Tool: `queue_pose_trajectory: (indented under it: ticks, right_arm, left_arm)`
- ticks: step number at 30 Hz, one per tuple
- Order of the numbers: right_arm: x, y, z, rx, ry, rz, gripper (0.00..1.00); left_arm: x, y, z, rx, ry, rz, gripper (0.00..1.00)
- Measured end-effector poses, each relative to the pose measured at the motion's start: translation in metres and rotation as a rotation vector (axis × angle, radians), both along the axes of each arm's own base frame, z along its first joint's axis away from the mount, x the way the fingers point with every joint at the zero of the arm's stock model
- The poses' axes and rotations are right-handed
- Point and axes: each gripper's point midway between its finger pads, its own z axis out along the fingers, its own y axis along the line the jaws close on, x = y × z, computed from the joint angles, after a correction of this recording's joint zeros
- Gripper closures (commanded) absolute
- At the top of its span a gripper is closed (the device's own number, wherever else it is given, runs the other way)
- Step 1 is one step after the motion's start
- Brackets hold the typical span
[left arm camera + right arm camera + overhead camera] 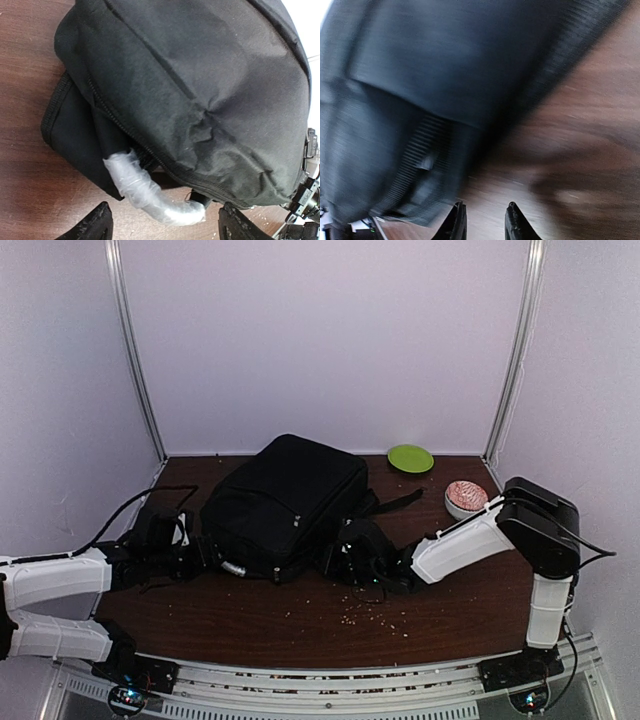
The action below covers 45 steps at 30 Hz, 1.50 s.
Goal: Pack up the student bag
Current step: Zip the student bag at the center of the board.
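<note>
Backpack at centre stage: the student bag [285, 502], a large black fabric pack, lies flat in the middle of the brown desk [470, 585], its far end near the rear wall and its near end flanked by the two arms. The left tool [165, 231] sits just off the bag's near left corner with its fingers spread wide and nothing between them; in the left wrist view a pale handle [150, 192], wrapped in clear crinkled plastic, curves out from under the bag's zipped edge just ahead of the gap. The right tool [482, 224] is low at the bag's near right corner, beside a bundle of black webbing; its fingers stand only a narrow gap apart, with bare desk showing between the tips and no hold on anything, though the right wrist view is badly blurred. A black strap [400, 502] trails from the bag's right side toward the rear right of the desk, where a small green plate [410, 458] sits near the back wall and a white bowl [465, 498] of pinkish contents rests just by the right arm. Pale crumbs [372, 615] are scattered on the desk in front of the bag.
</note>
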Motion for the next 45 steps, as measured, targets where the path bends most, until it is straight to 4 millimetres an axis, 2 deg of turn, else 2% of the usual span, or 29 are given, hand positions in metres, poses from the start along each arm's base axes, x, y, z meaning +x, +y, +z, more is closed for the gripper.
queue_pose_trajectory:
  ticks: [4,6,8,10,13,16,18,21,24,27,31,34,39,45]
  right_arm:
    - [-0.009,-0.021,-0.015,-0.047,0.014,-0.002,0.69]
    - [-0.014,-0.026,-0.014,-0.052,0.003,0.008,0.66]
    - [-0.018,-0.023,-0.006,-0.047,-0.023,0.034,0.62]
    - [-0.027,-0.009,0.008,-0.033,-0.065,0.087,0.57]
    - [-0.047,0.022,0.031,-0.011,-0.128,0.186,0.49]
    - [-0.067,0.053,0.056,0.018,-0.188,0.267,0.45]
    - [-0.076,0.069,0.064,0.02,-0.214,0.298,0.44]
    - [-0.075,0.084,0.066,-0.015,-0.23,0.289,0.43]
    - [-0.067,0.089,0.055,-0.085,-0.224,0.248,0.41]
    - [-0.058,0.086,0.039,-0.183,-0.206,0.194,0.41]
    - [-0.051,0.079,0.028,-0.265,-0.192,0.148,0.42]
    - [-0.047,0.075,0.026,-0.309,-0.185,0.121,0.42]
    - [-0.039,0.081,0.028,-0.335,-0.178,0.086,0.43]
    - [-0.037,0.075,0.017,-0.362,-0.145,0.069,0.48]
  left_arm:
    - [-0.002,0.004,-0.001,0.032,-0.001,-0.003,0.26]
    - [-0.002,0.005,0.002,0.042,-0.007,-0.006,0.26]
    - [-0.002,0.006,0.005,0.043,-0.017,-0.009,0.26]
    - [-0.002,0.006,0.007,0.043,-0.021,-0.009,0.27]
    - [-0.003,0.006,0.007,0.044,-0.02,-0.009,0.27]
    - [-0.003,0.006,0.008,0.042,-0.023,-0.009,0.27]
    - [-0.003,0.006,0.008,0.039,-0.025,-0.01,0.27]
    - [-0.003,0.005,0.01,0.035,-0.028,-0.012,0.27]
    - [-0.003,0.006,0.011,0.032,-0.035,-0.012,0.27]
    - [-0.005,0.006,0.013,0.027,-0.042,-0.012,0.27]
    - [-0.007,0.007,0.012,0.025,-0.044,-0.013,0.27]
    - [-0.008,0.008,0.012,0.023,-0.047,-0.013,0.27]
    - [-0.01,0.009,0.01,0.023,-0.044,-0.013,0.27]
    - [-0.011,0.009,0.013,0.015,-0.053,-0.011,0.27]
